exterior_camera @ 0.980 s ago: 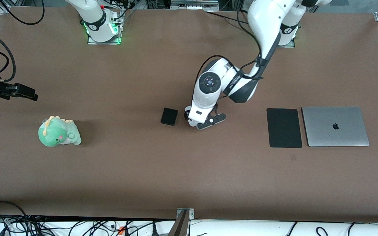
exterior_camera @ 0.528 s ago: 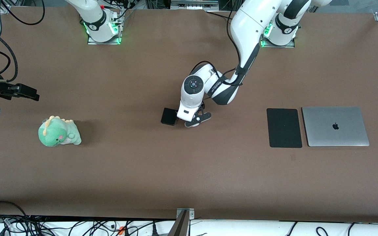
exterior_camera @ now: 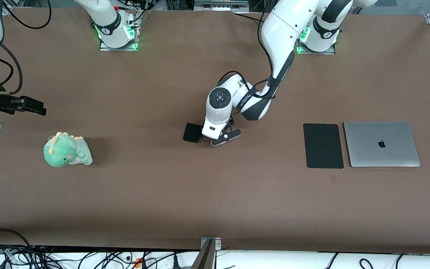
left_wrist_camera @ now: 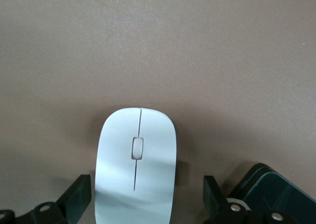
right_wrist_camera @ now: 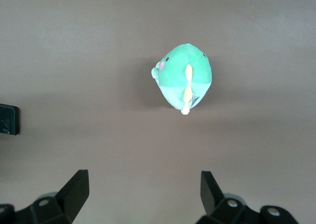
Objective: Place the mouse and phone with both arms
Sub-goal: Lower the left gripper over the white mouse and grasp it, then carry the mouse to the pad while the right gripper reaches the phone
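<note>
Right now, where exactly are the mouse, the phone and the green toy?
mouse (left_wrist_camera: 135, 164): left wrist view, middle of its white top.
phone (exterior_camera: 192, 132): front view, centre of its black face.
green toy (exterior_camera: 67, 150): front view, its body.

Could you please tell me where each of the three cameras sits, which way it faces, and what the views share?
Front view: high across the table, facing both arms; left gripper by the phone, right gripper waiting above the dinosaur.
Left wrist view: looks down on the mouse between open jaws; phone corner shared.
Right wrist view: looks down on the dinosaur past open jaws; shared with front.
</note>
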### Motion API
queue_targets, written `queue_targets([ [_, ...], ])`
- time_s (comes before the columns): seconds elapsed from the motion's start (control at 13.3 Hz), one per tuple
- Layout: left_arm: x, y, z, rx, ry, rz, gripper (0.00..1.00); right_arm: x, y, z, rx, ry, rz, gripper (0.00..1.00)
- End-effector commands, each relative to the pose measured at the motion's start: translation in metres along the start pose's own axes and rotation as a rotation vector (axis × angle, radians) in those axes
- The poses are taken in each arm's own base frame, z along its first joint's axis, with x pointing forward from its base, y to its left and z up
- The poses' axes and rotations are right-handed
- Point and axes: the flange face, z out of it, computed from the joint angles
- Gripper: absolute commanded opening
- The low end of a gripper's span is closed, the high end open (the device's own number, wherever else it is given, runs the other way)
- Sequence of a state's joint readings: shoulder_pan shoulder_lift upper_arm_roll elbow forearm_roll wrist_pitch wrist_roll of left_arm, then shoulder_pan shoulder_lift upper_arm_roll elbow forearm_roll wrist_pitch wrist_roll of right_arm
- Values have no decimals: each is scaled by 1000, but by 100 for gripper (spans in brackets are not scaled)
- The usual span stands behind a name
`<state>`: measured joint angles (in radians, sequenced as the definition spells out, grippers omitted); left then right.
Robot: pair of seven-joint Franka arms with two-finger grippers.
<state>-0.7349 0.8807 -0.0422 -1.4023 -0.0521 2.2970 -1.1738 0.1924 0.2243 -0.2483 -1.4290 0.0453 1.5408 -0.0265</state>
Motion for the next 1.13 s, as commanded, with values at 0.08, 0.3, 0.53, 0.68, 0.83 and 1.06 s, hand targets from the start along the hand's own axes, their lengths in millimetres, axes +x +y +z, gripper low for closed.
queue_targets([
  [0.08,1,-3,4,36,16,-1,86,-3,-2,-2,-4,-9,-18,100],
  [0.3,2,-4,3,46,12,4,57,-3,-2,-1,-4,-10,-18,100],
  [0.53,5,-4,-1,60,20,10,46,-3,-2,-1,-4,-10,-18,100],
  [0.68,7,-4,-3,63,24,14,45,-2,-2,0,-4,-12,-18,100],
  [0.83,15,-9,-6,88,46,19,45,-2,-2,0,-4,-12,-20,100],
  [1.06,63,-32,-50,144,98,32,45,-2,-6,-1,-5,-10,-26,100],
])
